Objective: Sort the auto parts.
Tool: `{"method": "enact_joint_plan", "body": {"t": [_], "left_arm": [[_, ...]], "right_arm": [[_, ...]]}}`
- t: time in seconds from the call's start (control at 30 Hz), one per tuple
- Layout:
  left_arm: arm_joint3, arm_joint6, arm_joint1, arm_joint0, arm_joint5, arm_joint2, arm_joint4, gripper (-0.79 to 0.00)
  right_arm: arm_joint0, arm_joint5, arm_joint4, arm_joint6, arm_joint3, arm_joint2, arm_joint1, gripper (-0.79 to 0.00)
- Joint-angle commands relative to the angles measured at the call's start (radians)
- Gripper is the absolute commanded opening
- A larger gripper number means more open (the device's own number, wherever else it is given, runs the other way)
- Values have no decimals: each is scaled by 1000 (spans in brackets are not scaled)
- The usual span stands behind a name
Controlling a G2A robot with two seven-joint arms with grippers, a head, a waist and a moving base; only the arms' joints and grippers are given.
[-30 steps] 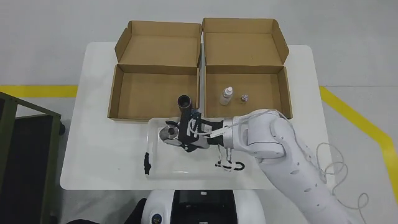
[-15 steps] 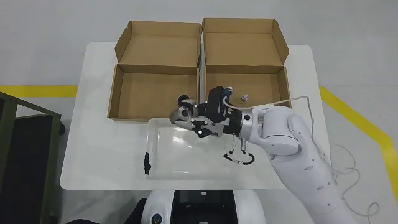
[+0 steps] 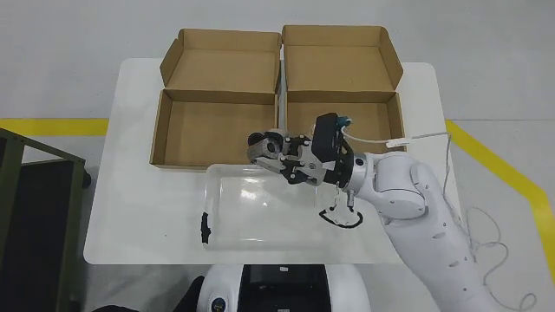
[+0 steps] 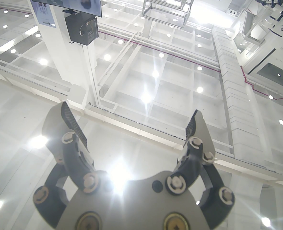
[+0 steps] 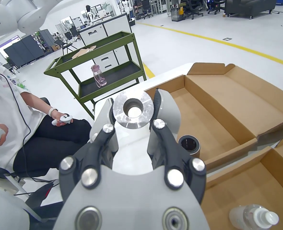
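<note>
Nearest us, the clear tray (image 3: 247,217) on the tabletop (image 3: 139,182) looks all but emptied. A small black piece (image 3: 205,225) sits at its rim, and we cannot tell whether it is a part to sort. Just past the tray, the right tool (image 5: 133,107) pinches a metal ring (image 5: 132,122) by its edge. It holds the ring in the air over the near corner of the left box (image 3: 208,130), beside the wall shared with the right box (image 3: 364,121). We judge the sorting well along: what is left for this ring is to set it down, likely in the left box. The right wrist view shows us what the arm covers in the top view: a black cylinder (image 5: 189,144) standing upright in that same corner below the ring, and a small bottle (image 5: 251,216) in the right box. The top view in turn gives us the layout, with the two boxes side by side and their lids open toward the far side. The left tool (image 4: 130,111) has its fingers spread wide around nothing and points up at a ceiling.
</note>
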Motion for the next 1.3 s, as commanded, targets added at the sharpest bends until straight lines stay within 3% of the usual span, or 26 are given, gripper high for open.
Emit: {"method": "enact_joint_plan", "body": {"t": [0.0, 0.2, 0.5, 0.83, 1.27], "left_arm": [[0, 0, 0, 0, 0, 0, 0, 0], [0, 0, 0, 0, 0, 0, 0, 0], [0, 0, 0, 0, 0, 0, 0, 0], [0, 0, 0, 0, 0, 0, 0, 0], [0, 0, 0, 0, 0, 0, 0, 0]], "right_arm": [[3, 20, -25, 11, -1, -4, 1, -785], [36, 106, -103, 51, 3, -67, -5, -785], [177, 226, -236, 119, 84, -223, -36, -785], [360, 392, -360, 193, 218, -390, -97, -785], [521, 467, -366, 271, 420, -547, -187, -785]]}}
